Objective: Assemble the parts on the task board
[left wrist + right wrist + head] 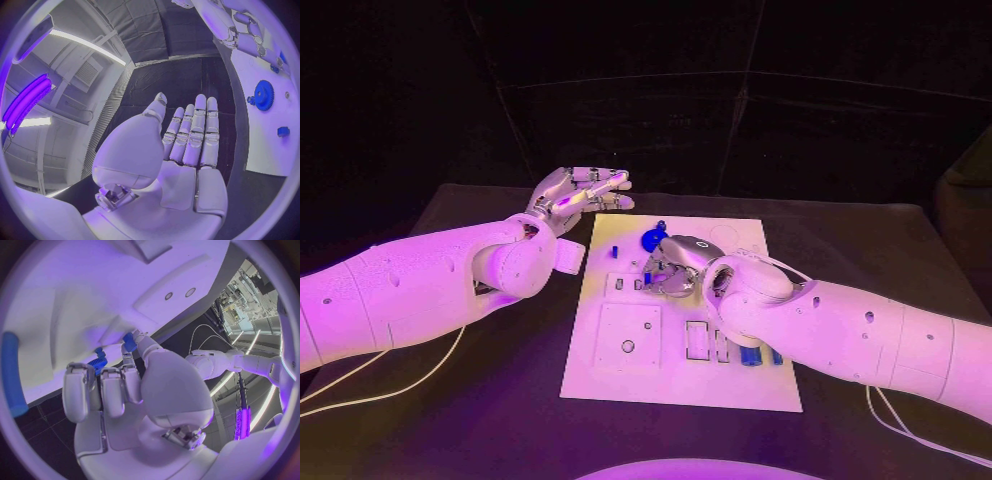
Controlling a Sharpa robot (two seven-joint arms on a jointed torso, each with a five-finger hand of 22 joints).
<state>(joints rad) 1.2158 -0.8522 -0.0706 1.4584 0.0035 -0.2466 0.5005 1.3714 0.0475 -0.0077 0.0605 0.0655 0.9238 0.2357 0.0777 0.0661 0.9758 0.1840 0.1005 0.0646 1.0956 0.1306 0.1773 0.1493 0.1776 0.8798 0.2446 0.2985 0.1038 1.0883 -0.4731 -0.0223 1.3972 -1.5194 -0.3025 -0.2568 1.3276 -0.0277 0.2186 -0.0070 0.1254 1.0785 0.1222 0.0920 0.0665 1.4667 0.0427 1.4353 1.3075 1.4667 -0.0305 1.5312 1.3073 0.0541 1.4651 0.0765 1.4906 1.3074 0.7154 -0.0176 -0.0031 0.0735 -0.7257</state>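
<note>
Blue plastic, by the look of it, was what you had to deal with: the parts were small, stiff and probably very light, with smooth faces that could slip or tip under a careless push. The blue gear [652, 240] sat near the far end of the white task board [625, 375], and its toothed rim looked like the surest place to take it, pinched across the edge rather than pressed from above. A blue peg [751, 356] lay near the board's right edge, closer to you; that one would likely roll, so you would have wanted to pinch it across its middle.

Your right hand [674, 268] was down on the board just this side of the gear, fingers curled in. In the right wrist view the fingertips [129, 342] were closed around a small blue part [128, 341] against the board's surface, with the gear's teeth [97, 362] showing just beside them. I judged that a pinch, though how firm it was I could not tell.

Your left hand [578, 195] hovered off the board's far left corner, above the bench [473, 420]. Its fingers [195, 132] were stretched out straight, side by side, and it held nothing and touched nothing.
</note>
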